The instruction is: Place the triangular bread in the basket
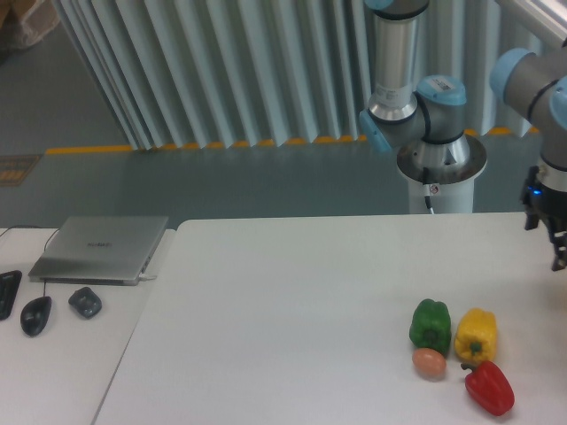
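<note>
The triangular bread is out of view, and so is the basket. My gripper [558, 252] hangs at the far right edge of the camera view, above the white table [292, 301], with its dark wrist and a blue light showing. The frame edge cuts it off, but its fingers can be made out. It is up and to the right of the group of vegetables, apart from them.
A green pepper [430, 325], a yellow pepper [476, 334], a red pepper [489, 387] and a small brown egg [429, 362] sit together at the front right. A laptop [99, 249], a mouse [35, 314] and a grey object [85, 302] lie on the left table. The robot base [440, 168] stands behind.
</note>
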Controlling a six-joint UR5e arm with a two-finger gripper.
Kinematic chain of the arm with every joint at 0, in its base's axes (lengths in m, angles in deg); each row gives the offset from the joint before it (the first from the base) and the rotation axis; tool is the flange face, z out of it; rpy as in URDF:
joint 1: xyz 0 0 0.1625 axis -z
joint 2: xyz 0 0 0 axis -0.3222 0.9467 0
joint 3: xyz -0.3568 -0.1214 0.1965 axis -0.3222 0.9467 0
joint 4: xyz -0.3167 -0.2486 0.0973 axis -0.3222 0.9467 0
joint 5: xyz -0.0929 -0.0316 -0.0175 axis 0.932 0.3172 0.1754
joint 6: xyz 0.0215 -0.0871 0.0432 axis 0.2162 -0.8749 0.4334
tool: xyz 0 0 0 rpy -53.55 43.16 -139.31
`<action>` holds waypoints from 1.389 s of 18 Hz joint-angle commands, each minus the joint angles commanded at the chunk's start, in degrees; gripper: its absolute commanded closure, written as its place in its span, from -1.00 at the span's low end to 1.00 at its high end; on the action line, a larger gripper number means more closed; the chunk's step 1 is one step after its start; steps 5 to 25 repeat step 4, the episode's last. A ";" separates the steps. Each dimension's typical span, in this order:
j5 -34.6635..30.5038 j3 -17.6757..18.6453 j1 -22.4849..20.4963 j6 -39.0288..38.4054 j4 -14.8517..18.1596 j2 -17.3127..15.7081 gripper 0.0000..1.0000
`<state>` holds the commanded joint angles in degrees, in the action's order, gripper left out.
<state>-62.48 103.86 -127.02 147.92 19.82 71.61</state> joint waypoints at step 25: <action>0.18 0.09 1.15 -2.30 -0.09 -0.01 -1.00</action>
